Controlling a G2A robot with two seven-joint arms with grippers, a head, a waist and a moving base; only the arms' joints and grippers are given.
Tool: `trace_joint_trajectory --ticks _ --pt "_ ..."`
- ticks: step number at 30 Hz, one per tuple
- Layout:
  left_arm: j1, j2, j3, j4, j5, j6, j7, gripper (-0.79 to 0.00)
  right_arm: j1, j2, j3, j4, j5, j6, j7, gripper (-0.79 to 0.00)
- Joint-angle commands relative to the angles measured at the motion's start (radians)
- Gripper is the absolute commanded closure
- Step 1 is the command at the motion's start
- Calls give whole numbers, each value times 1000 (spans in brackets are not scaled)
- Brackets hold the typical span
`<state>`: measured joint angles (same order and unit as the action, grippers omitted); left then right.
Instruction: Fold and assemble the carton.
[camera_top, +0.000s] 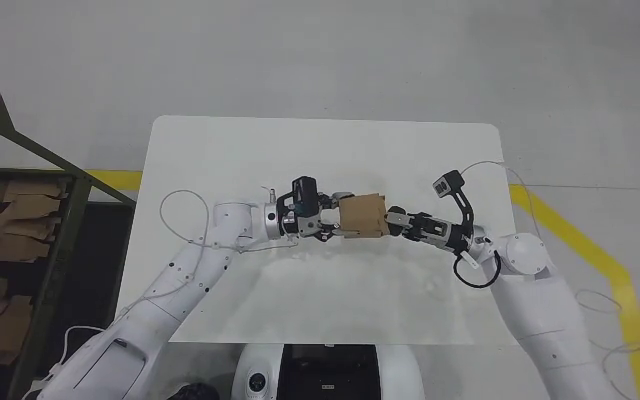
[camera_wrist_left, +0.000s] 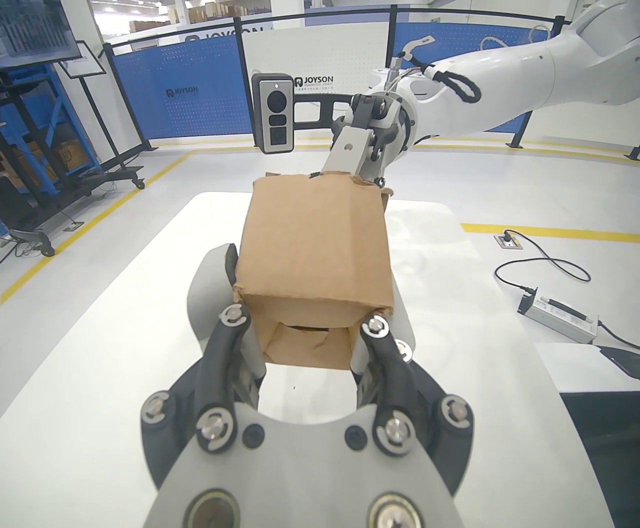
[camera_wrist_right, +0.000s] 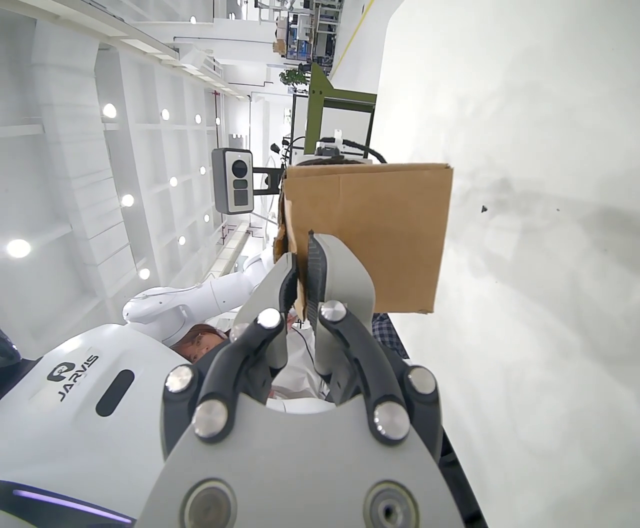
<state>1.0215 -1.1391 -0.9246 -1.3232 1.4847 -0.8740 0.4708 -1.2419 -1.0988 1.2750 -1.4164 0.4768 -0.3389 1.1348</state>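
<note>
A small brown carton (camera_top: 362, 215) hangs above the middle of the white table (camera_top: 250, 150), held between both arms. My left gripper (camera_top: 334, 218) clasps the carton (camera_wrist_left: 312, 250) across its width, one finger on each side wall, with the near end's flaps folded loosely inward. My right gripper (camera_top: 392, 220) is shut on the carton's opposite edge (camera_wrist_right: 299, 280), pinching a flap between its pads. In the left wrist view the right gripper (camera_wrist_left: 350, 165) shows behind the carton's far end.
A green rack with flat cardboard pieces (camera_top: 30, 215) stands off the table's left side. A power supply with cable (camera_wrist_left: 557, 312) lies on the floor beside the table. Yellow floor tape (camera_top: 570, 235) runs past the right side.
</note>
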Motion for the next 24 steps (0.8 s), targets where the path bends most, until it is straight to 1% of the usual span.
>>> trace_joint_trajectory --ticks 1,17,24 --pt "-1 0 -2 0 -3 -1 -1 -237 -7 1 3 -4 1 -2 2 -37" --pt "-6 -2 -5 8 -21 6 -10 -243 -54 13 18 -51 -7 -2 9 -46" --pt "-1 -1 -9 -1 -18 9 -6 -240 -42 13 6 -51 -16 5 -2 -15"
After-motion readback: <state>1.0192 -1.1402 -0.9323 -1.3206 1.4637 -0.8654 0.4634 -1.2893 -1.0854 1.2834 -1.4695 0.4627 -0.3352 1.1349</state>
